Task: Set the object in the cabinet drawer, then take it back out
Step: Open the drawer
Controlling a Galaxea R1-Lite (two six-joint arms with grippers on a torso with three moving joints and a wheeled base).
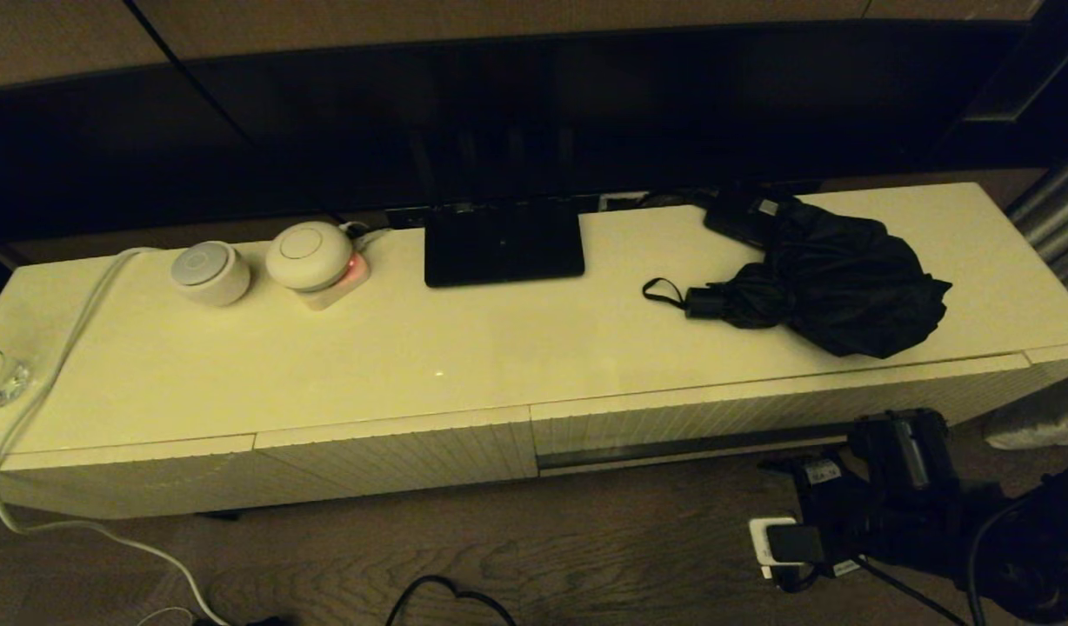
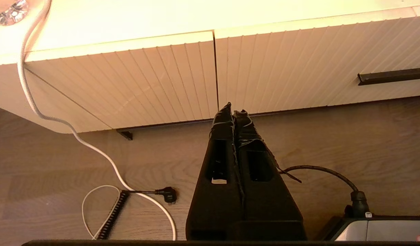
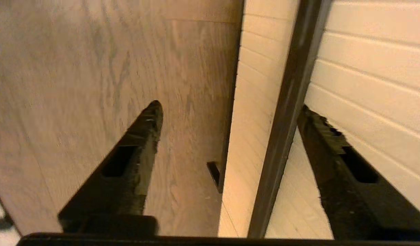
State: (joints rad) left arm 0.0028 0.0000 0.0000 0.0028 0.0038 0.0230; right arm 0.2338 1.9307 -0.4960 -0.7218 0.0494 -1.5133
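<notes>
1. The right arm (image 1: 934, 513) is seen low at the right of the head view, reaching forward from below.
2. The right gripper (image 3: 227, 112) is held with its jaws spread wide apart, and nothing is gripped between them.
3. One of its fingers (image 3: 138, 150) is seen over the floor; the other lies against the cabinet drawer (image 3: 367, 68) front.
4. The left gripper (image 2: 234, 112) is parked low, fingers pressed together, empty.
</notes>
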